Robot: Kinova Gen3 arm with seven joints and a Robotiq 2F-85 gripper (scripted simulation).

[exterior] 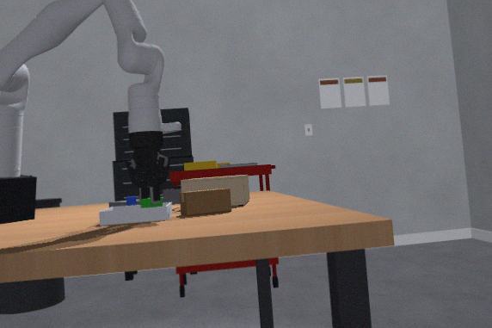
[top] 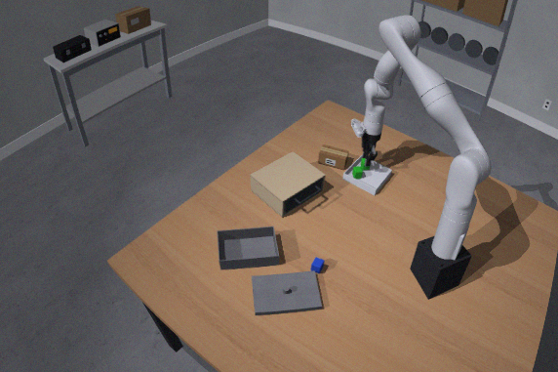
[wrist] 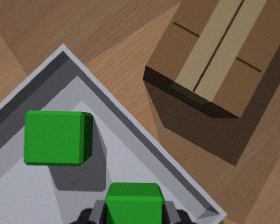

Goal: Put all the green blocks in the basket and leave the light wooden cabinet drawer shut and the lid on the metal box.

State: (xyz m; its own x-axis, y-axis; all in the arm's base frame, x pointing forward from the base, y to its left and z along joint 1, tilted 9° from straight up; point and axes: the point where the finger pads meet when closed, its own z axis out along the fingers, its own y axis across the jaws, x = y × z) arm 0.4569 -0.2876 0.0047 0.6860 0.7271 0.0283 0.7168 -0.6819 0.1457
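Soft even light from above, long dark arm shadow on the table [top: 341, 323], short soft shadows beside boxes, no glare, slightly blurred edges everywhere

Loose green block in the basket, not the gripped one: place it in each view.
Top: loose green block, right of centre, in the white basket.
Exterior: cannot tell; green shows under the gripper, but which block is unclear.
Wrist: left of centre, above-left of the gripped block.
Shared landmark: cardboard box beside the basket.

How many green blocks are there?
2: one lies in the white basket, green block; the gripper grips another over it. More may be hidden.
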